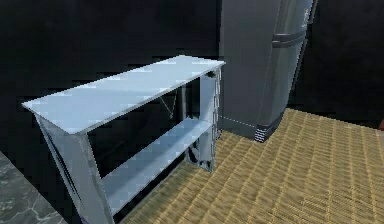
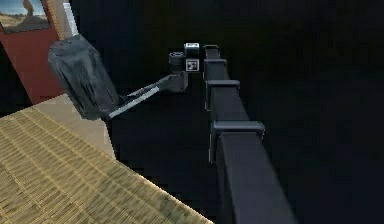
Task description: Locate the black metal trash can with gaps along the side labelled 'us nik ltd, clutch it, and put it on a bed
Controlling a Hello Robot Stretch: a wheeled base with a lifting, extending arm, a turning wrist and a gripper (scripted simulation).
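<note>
Trash can [image 2: 83,78] at upper left of arm side view: dark grey, tapered body, tilted, top end leaning left. Hangs at far end of gripper [image 2: 118,106], clear of floor and every other surface, so held there. Side detail too blurred to read. Spread of the fingers: cannot tell from these pictures.

Thin fingers [image 2: 150,93] slanting down and left from dark gripper body to lower right side of can. Two white marker squares [image 2: 192,57] with black marks just right of gripper body. Arm [image 2: 235,140]: dark square bar, rising from bottom edge right of middle, reaching up to the squares.

Behind can: red wall panel [image 2: 35,65], far left. Framed picture [image 2: 25,12] at top left corner, cut by edge. Below can, near left: woven tan floor [image 2: 55,170]. Black background elsewhere.

Forward view: long pale blue-grey table [image 1: 120,92], running from near left to far centre. Lower shelf [image 1: 150,160] under the top, crossed braces at far end. Tall grey refrigerator [image 1: 262,60] at far right, just beside table's far end; touching or apart, cannot tell. Same woven tan floor under both, spreading over near right. Dark stone-like patch [image 1: 15,195] at near left corner, beside table's near leg.
</note>
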